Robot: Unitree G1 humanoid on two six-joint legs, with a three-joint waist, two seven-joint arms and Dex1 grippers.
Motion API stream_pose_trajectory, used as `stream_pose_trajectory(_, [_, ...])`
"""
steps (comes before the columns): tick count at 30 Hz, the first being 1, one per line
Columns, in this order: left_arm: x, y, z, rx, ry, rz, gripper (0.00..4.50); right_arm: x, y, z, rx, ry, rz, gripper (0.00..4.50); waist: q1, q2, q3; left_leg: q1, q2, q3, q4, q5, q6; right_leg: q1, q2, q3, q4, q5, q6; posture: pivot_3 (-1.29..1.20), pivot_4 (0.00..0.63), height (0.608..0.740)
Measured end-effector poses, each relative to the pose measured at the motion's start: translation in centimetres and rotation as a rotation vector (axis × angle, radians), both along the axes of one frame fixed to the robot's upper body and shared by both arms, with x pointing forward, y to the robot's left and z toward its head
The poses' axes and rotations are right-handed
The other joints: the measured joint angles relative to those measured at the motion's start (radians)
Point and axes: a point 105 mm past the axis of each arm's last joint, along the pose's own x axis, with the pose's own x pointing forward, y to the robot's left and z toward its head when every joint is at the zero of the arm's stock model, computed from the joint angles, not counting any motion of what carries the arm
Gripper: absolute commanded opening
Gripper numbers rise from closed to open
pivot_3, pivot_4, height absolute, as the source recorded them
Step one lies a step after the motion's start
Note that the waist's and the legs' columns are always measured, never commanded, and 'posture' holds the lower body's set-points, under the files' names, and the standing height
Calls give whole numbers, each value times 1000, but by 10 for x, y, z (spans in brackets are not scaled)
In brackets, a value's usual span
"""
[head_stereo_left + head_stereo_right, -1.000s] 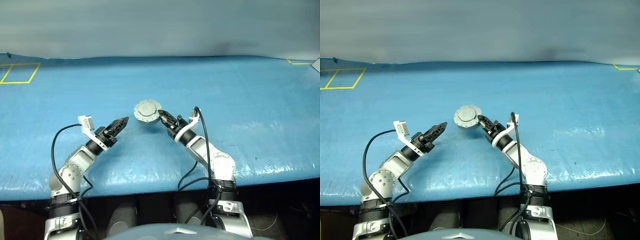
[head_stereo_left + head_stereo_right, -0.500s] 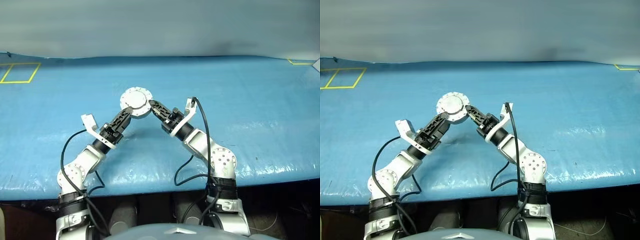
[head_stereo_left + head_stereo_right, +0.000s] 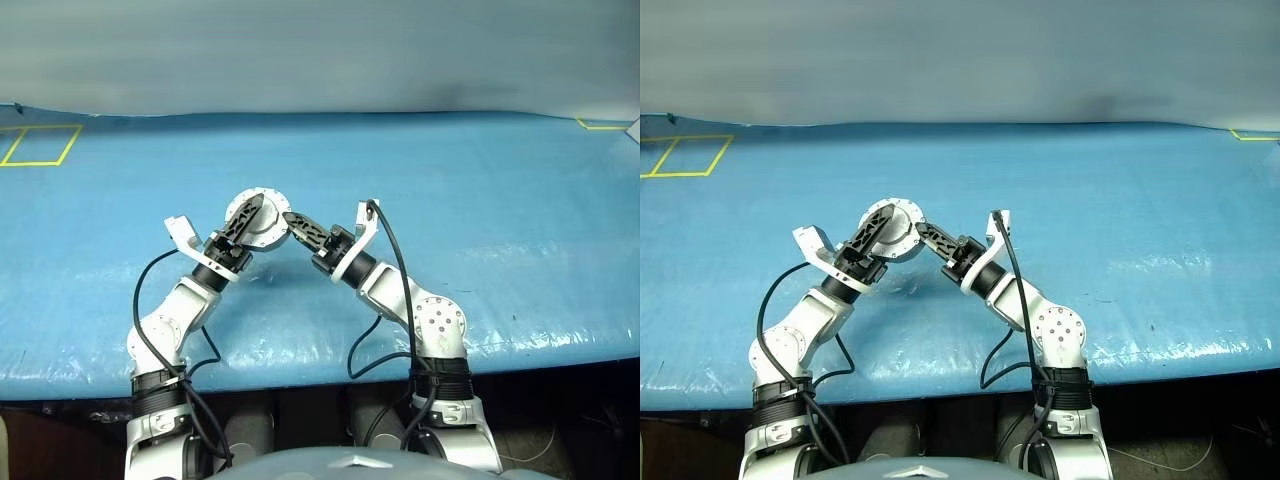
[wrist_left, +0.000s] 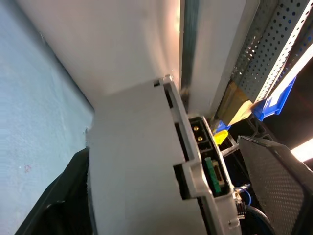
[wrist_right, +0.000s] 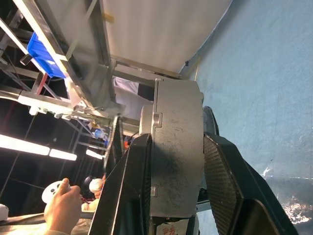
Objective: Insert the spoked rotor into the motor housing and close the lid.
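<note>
The motor housing (image 3: 268,230), a round silver puck with bolts round its rim, hangs above the blue table, tilted on edge. My right gripper (image 3: 291,222) is shut on its rim from the right; in the right wrist view both fingers press on the housing (image 5: 178,147). My left gripper (image 3: 248,210) stands open astride the puck from the left, one finger across its face. In the left wrist view a small gap separates the other finger (image 4: 276,186) from the rim. The lid (image 4: 137,161), plain light grey, looks flat against the housing. The spoked rotor is out of view.
A blue cover spreads over the table, with a yellow tape square (image 3: 40,146) at its far left and the front edge (image 3: 320,362) close to me. In the right wrist view a person's hand (image 5: 63,205) and metal shelving with blue bins (image 5: 44,51) show beyond the table.
My right gripper has lifted the housing and carried it left. My left gripper has come in from the left, risen and rolled, and now straddles the puck.
</note>
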Motion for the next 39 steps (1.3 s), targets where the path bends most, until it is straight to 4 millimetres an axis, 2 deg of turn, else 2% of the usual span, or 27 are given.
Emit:
stream_pose_trajectory(1, [-1,0,-2,-3,2,-2,2875,0,0,0,0,1,-2,1222,0,0,0,0,0,0,0,0,0,0,0,0,0,0,0,0,150,740])
stream_pose_trajectory(2, [-2,0,-3,-8,2,-4,2721,0,-1,0,1,0,-2,1222,0,0,0,0,0,0,0,0,0,0,0,0,0,0,0,0,150,740])
stream_pose_trajectory(12, [-4,0,-7,10,21,-26,2715,0,1,-2,-14,-1,0,1222,0,0,0,0,0,0,0,0,0,0,0,0,0,0,0,0,150,740])
stream_pose_trajectory(18, [-3,-2,-15,46,53,-14,2715,4,-3,-9,-66,-13,-40,3179,1,0,0,0,0,0,0,0,0,0,0,0,0,0,0,0,150,740])
stream_pose_trajectory(21, [0,-2,-20,78,74,22,2715,7,-6,-11,-87,-15,-71,3179,0,0,0,0,0,0,0,0,0,0,0,0,0,0,0,0,150,740])
stream_pose_trajectory(27, [13,30,-43,207,167,284,2715,15,-14,-8,-97,-35,-143,3179,1,0,0,0,0,0,0,0,0,0,0,0,0,0,0,0,150,740])
stream_pose_trajectory(32, [20,75,-41,254,162,582,2715,18,-20,-10,-102,-28,-168,3179,4,-1,0,-1,0,0,0,0,0,0,0,0,-3,1,1,0,150,740])
stream_pose_trajectory(36, [26,93,-34,292,159,688,2715,16,-19,-10,-103,-40,-153,3179,15,-1,0,-2,0,0,0,0,0,1,0,0,-5,2,3,0,150,740])
stream_pose_trajectory(39, [32,104,-43,393,223,729,2715,13,-15,-15,-161,-73,-126,3179,17,-1,0,-2,-1,0,0,0,0,2,0,0,-7,4,6,0,150,740])
